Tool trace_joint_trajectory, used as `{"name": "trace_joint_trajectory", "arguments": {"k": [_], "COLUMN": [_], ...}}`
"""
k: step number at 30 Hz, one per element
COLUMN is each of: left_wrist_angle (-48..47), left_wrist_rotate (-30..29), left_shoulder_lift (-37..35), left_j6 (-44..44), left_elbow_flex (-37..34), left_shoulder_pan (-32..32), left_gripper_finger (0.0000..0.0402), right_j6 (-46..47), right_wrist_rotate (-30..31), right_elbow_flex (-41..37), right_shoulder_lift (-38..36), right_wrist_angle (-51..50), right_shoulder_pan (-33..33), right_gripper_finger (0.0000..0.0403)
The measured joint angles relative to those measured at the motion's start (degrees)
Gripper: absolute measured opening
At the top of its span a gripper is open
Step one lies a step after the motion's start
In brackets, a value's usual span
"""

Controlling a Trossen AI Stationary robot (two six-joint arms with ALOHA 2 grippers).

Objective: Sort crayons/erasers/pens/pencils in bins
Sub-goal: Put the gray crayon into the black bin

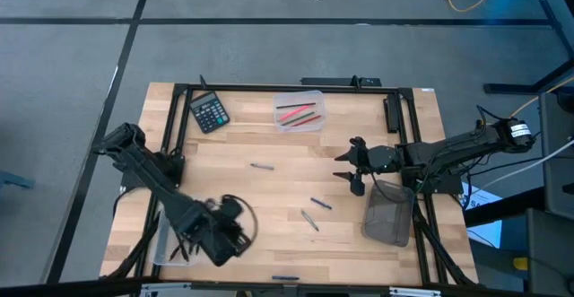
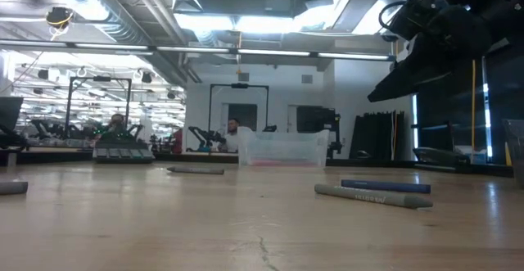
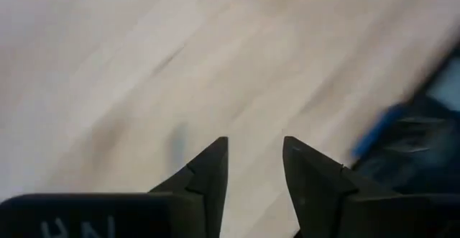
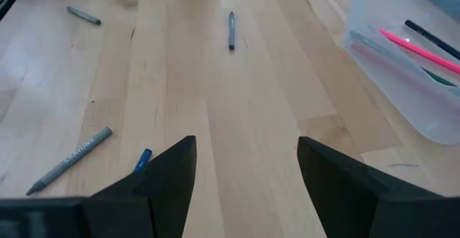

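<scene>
Several thin crayons lie flat on the wooden table: a grey one [image 1: 261,165] near the middle, and a grey one [image 4: 68,160] and a blue one [image 4: 142,159] close together nearer the front. A clear bin [image 1: 299,111] at the far middle holds pink, green and black sticks [image 4: 417,47]. A smoky dark grey bin [image 1: 388,212] stands at the right. Another clear bin [image 1: 166,243] stands at the near left. My right gripper [image 4: 244,166] is open and empty above the table, right of the middle [image 1: 352,167]. My left gripper [image 3: 255,170] is open and empty over bare wood at the near left [image 1: 220,239].
A black calculator [image 1: 208,111] lies at the far left. A black frame rail [image 1: 269,87] runs round the table. One more stick [image 1: 285,279] lies by the near edge. Bare wood shows between the crayons in the middle.
</scene>
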Motion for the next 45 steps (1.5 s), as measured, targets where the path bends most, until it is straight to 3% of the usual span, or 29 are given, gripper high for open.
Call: {"name": "trace_joint_trajectory", "arguments": {"k": [6, 11, 15, 20, 22, 27, 36, 45], "left_wrist_angle": [18.0, 20.8, 20.4, 14.3, 10.2, 2.6, -5.9, 1.6], "left_wrist_rotate": [-3.7, -2.0, 2.3, 16.9, 19.6, 20.5, 20.5, 20.9], "left_shoulder_lift": [3.4, 8.7, 13.6, 16.9, 17.2, 17.1, 17.1, 16.5], "left_j6": [26.1, 32.9, 30.6, 20.3, 15.1, 8.8, 7.3, 7.6], "left_elbow_flex": [0.0, 0.0, -0.1, -0.1, -0.1, -0.1, -0.1, -7.2], "left_shoulder_pan": [4.4, 7.8, 9.7, 10.7, 9.9, 7.5, 5.2, 5.5], "left_gripper_finger": [0.0125, 0.0125, 0.0125, 0.0125, 0.0125, 0.0125, 0.0125, 0.0125], "right_j6": [0.2, 0.5, 0.3, 0.3, 0.2, 0.1, 0.1, 0.0], "right_wrist_rotate": [0.0, -0.5, -1.0, -1.0, -1.1, -1.0, -1.1, -1.1], "right_elbow_flex": [0.0, 0.0, 0.0, 0.0, 0.0, 0.0, 0.0, 0.0], "right_shoulder_lift": [0.0, 0.0, 0.0, 0.0, 0.0, 0.1, 0.1, 0.1], "right_wrist_angle": [-0.8, -1.4, -1.4, -1.4, -1.4, -0.9, -0.5, -0.5], "right_shoulder_pan": [0.1, 0.1, 0.1, 0.1, 0.1, 0.1, 0.1, 0.1], "right_gripper_finger": [0.0245, 0.0245, 0.0245, 0.0245, 0.0245, 0.0245, 0.0245, 0.0245]}}
